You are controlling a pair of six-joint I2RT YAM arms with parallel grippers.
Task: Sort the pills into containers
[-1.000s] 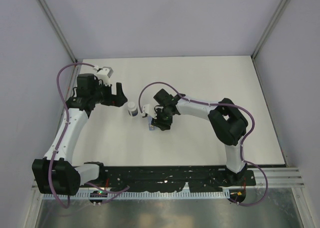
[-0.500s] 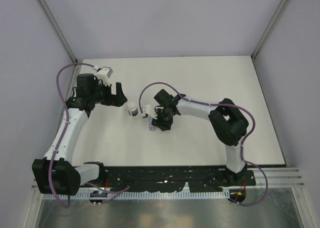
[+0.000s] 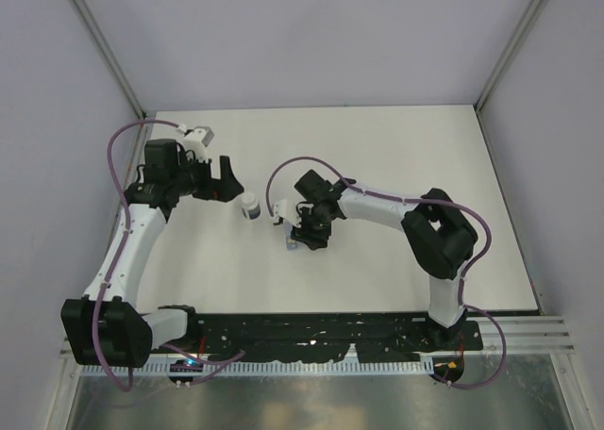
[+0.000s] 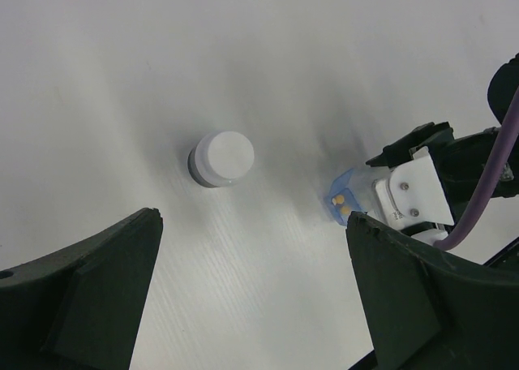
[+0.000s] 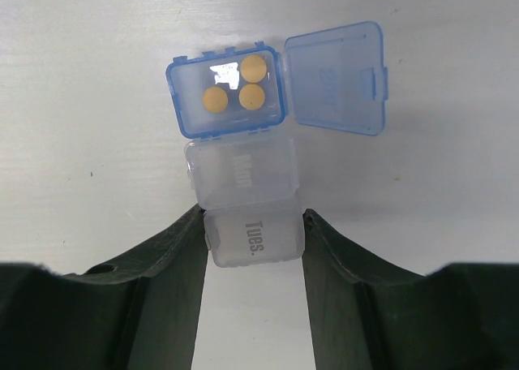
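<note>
Fingers [image 5: 166, 273] of the right gripper [image 5: 252, 244] are pinching the "Tues." cell [image 5: 255, 238] of a clear pill organiser [image 5: 243, 175], whose blue end cell [image 5: 227, 90] is lying open, lid [image 5: 336, 78] swung aside, with three yellow pills [image 5: 239, 82] inside. The left gripper [image 4: 253, 224] is hovering, fingers spread wide, above the white-capped dark bottle [image 4: 220, 159] standing near the organiser. Moving the strip level and slowly looks wise, lest the pills spill. The white table [image 3: 425, 166] is offering open room toward the far and right sides, with the enclosure walls [image 3: 75, 119] well apart.
</note>
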